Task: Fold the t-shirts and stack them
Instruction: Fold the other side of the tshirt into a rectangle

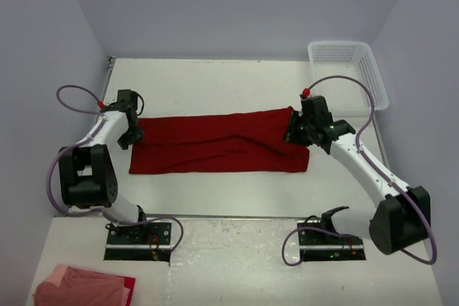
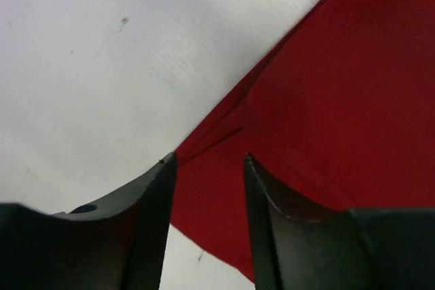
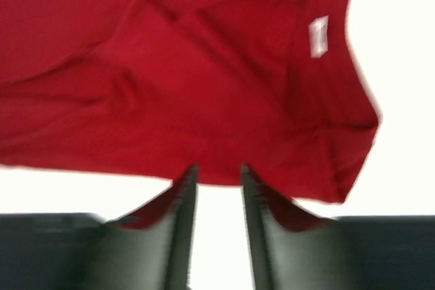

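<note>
Shows shirt (image 3: 170,79) label (image 3: 318,35) at 1 o'clock only in blurred right wrist view; left gripper (image 2: 207,161), right gripper (image 3: 217,168) both spread.

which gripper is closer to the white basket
Right. The right gripper is at the end of the red t-shirt nearest the basket; the left gripper is at its opposite end.

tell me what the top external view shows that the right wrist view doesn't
Only top external: the white mesh basket at the far right corner of the table, a pinkish cloth pile at near left, and the red t-shirt at full length. Only right wrist: the small white neck label and the right fingers up close by the shirt's edge. Both: the red t-shirt lying on the white table.
</note>
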### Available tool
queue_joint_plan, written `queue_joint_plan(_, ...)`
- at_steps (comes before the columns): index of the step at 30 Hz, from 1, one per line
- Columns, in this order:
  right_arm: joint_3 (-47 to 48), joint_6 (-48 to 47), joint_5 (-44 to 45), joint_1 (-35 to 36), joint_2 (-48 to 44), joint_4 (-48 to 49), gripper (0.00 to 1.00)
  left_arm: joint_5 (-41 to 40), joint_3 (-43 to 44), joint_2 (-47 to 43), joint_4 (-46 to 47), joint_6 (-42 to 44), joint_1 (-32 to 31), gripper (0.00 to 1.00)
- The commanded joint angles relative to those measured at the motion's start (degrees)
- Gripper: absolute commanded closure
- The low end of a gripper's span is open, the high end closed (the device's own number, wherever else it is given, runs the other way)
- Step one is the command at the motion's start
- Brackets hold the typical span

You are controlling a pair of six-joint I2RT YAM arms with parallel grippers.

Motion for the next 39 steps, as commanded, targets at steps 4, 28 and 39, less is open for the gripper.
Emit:
queue_joint_plan(4, -0.6, 3.5, 5.0, 6.4, -11.4, -2.8, 0.46, -13.5, 3.5, -13.5, -3.5, -7.7, -8.3, 0.47)
queue_joint_plan(28, 31.7, -7.4, -12.5, 2.4, 34.7, -0.2, 0.47, 12.0, 13.4, 10.4, 6.3, 2.0, -10.8, 1.0)
queue_joint_plan(39, 29.6, -6.6, -15.0, 2.2, 36.4, 1.3, 0.56, 12.8, 13.2, 11.3, 6.5, 2.4, -10.8, 1.0)
